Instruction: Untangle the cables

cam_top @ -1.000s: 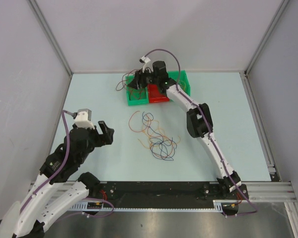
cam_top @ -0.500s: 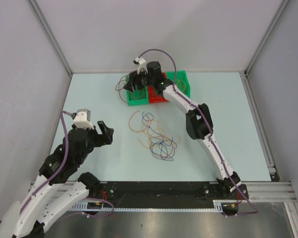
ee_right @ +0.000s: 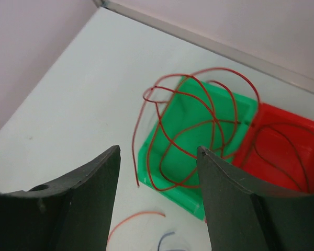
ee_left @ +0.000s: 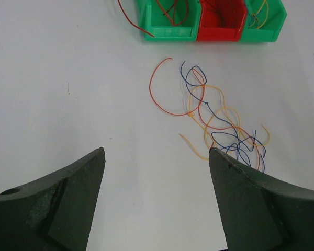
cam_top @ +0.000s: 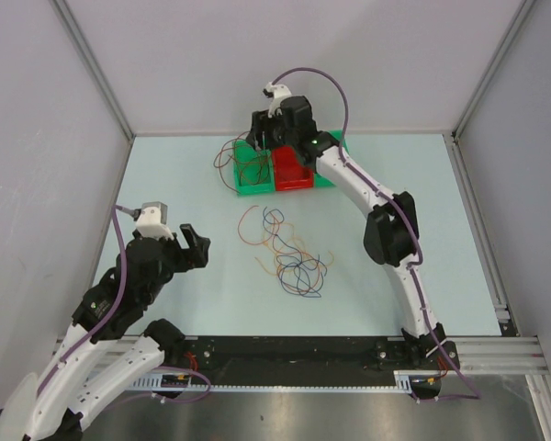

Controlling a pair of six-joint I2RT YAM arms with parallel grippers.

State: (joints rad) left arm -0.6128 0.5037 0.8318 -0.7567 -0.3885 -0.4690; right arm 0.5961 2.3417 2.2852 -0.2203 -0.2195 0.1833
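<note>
**Wire knot on the near side of red bin, both grippers spread**

Took red bin [cam_top: 294, 184] as ref pt. Noted L green bin [cam_top: 254, 189] touching its L wall and R green bin [ee_left: 262, 33] touching its R wall, all three in a row at far end of table [cam_top: 165, 184].

Found main knot of cables [cam_top: 291, 254] on bare table, near side of red bin and well apart from it. Picked out orange, yellow and blue strands crossing each other. Saw one orange-red loop [ee_left: 153, 97] lying open at the knot's edge, on the side twd L green bin.

Saw red wire loops [ee_right: 199, 125] piled in L green bin, several arching above its rim, one end trailing out over the wall farthest from red bin. Made out a dark loop [ee_right: 295, 146] inside red bin itself, plus yellow and blue bits [ee_left: 257, 13] in R green bin.

Logged R gripper [ee_right: 158, 150] hovering over L green bin, just L of red bin. Fingers spread, nothing pinched; red loops below the gap, contact not discernible.

Logged L gripper [ee_left: 157, 154] well off to the near-L of red bin, short of the knot. Jaws wide apart, empty, above bare table.
</note>
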